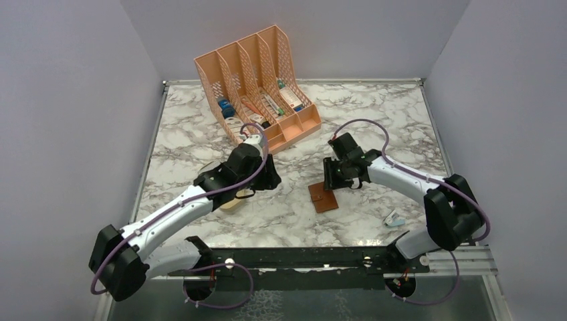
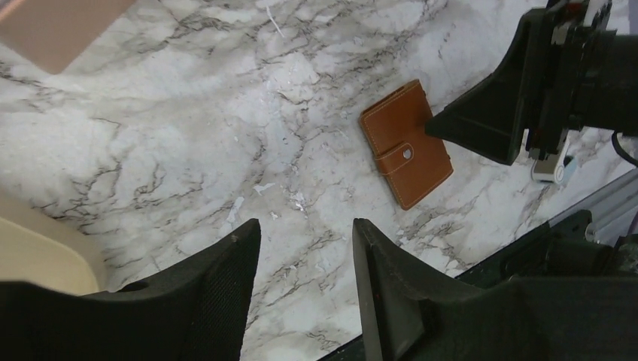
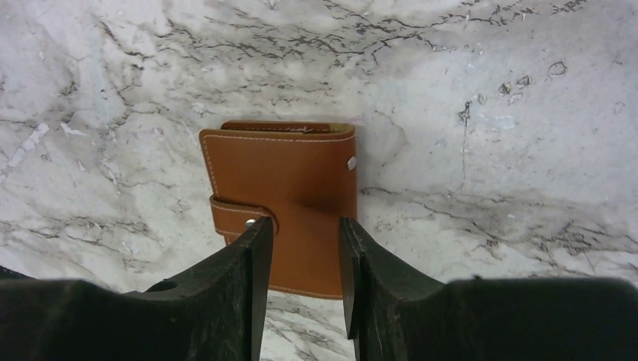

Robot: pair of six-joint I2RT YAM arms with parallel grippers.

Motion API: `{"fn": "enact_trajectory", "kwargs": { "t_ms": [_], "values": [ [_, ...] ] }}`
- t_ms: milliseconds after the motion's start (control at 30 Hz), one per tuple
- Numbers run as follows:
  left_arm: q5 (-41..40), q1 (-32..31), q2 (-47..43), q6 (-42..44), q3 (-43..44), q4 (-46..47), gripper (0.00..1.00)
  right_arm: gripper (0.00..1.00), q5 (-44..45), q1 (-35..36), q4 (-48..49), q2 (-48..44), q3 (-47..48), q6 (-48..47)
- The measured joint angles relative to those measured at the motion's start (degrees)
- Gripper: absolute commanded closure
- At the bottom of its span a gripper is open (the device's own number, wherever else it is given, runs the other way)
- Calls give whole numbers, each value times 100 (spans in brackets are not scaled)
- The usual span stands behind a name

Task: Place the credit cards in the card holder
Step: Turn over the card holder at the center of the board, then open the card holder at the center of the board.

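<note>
Brown leather makes up the closed wallet (image 3: 286,188), which lies flat on the marble table (image 1: 374,120) just right of centre in the overhead view, its snap tab fastened across the front. The right gripper (image 3: 305,227) hangs directly over the wallet's far edge with its jaws partly apart and nothing between them; whether the tips touch the leather I cannot tell. The left gripper (image 2: 305,227), left of centre, is also spread part way and has hold of nothing, with bare marble showing in its gap. A tan container stands on the table under the left arm, partly hidden. A small pale blue and white object lies at the lower right, beside the right arm. A peach file rack (image 1: 257,80) stands at the top centre.
</note>
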Motion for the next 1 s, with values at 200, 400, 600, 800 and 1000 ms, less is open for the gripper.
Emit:
{"fn": "enact_trajectory", "kwargs": {
  "t_ms": [200, 400, 600, 800, 1000],
  "values": [
    [350, -304, 863, 2, 55, 284, 54, 58, -389, -339, 422, 278, -313, -160],
    [603, -621, 1414, -98, 212, 688, 57, 57, -723, -380, 796, 262, -614, -199],
    [922, -787, 1899, -361, 201, 1320, 60, 79, -1182, -424, 1255, 203, -863, -136],
    [1008, -914, 2194, -540, 181, 1596, 60, 99, -1740, -426, 1620, 46, -1226, 142],
    [1038, -953, 2210, -603, 181, 1685, 53, 99, -2039, -426, 1773, -466, -1484, 474]
  ]
}}
